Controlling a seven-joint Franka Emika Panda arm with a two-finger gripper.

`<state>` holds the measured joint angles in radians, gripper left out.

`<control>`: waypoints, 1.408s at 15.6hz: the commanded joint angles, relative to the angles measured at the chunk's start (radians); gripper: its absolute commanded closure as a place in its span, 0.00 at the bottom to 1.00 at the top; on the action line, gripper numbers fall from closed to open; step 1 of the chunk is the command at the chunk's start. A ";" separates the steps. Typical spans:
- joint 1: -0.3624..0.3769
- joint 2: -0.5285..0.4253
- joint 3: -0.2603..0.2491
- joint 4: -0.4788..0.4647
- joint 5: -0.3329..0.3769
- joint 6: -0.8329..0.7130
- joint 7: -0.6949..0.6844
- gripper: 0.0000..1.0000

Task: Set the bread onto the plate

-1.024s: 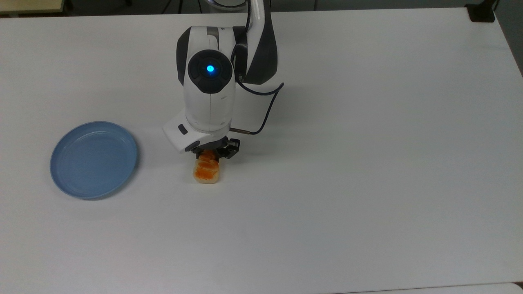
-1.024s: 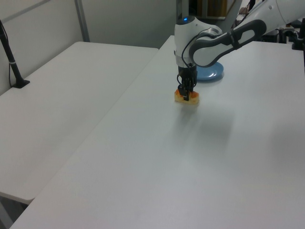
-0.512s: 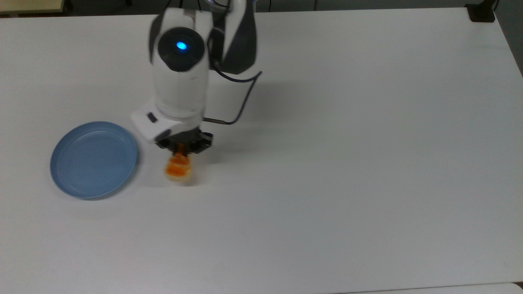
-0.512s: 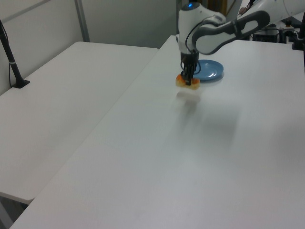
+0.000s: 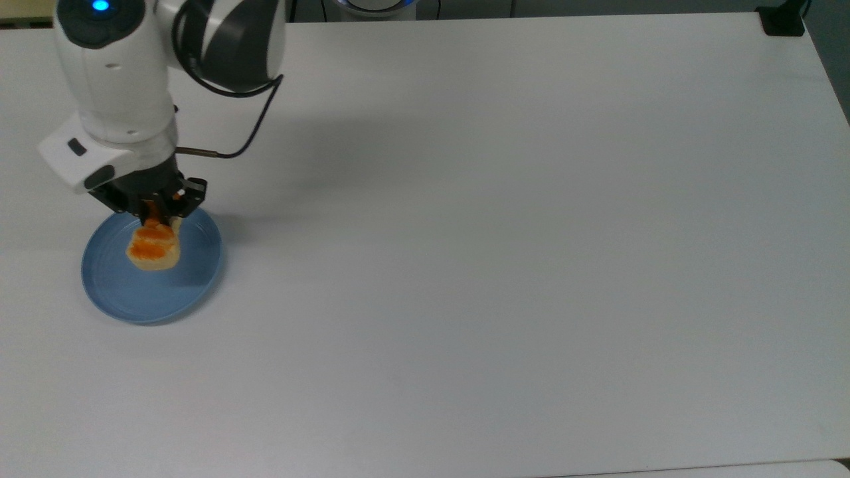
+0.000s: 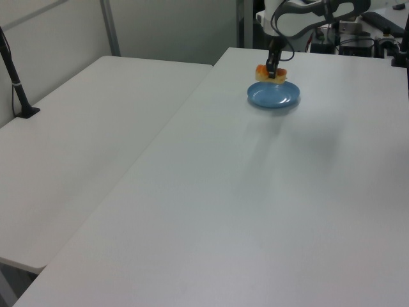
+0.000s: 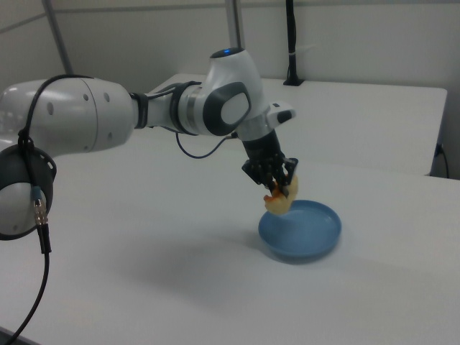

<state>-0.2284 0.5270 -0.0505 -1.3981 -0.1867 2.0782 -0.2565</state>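
Note:
The bread (image 5: 154,245) (image 6: 262,71) (image 7: 281,200) is a small cream loaf with orange-brown patches. My gripper (image 5: 157,214) (image 6: 273,69) (image 7: 277,188) is shut on its middle and holds it in the air. Under it lies the light-blue plate (image 5: 192,273) (image 6: 281,99) (image 7: 316,233), at the top view's left. In the right view the bread hangs just above the plate's left rim, tilted, clear of the plate's floor.
The plate rests on a wide white table (image 5: 505,252). A second white table (image 6: 83,141) stands alongside at the left view's left. A black post (image 6: 16,83) stands on that second table. A black cable (image 5: 246,136) loops off the wrist.
My gripper has lifted the bread off the table and carried it to the top view's left, from the table's middle to above the plate. The plate has not moved.

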 commanded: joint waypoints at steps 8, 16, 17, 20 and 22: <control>-0.032 0.117 0.004 -0.004 -0.079 0.154 -0.055 0.64; -0.028 0.078 0.011 -0.018 -0.063 0.143 -0.015 0.00; -0.020 0.059 0.015 -0.018 -0.063 0.138 0.018 0.00; 0.032 -0.030 0.023 -0.022 -0.062 0.047 0.123 0.00; 0.072 -0.094 0.024 -0.022 -0.027 -0.056 0.179 0.00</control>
<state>-0.2224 0.5577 -0.0237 -1.3820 -0.2476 2.1584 -0.1718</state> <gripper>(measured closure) 0.000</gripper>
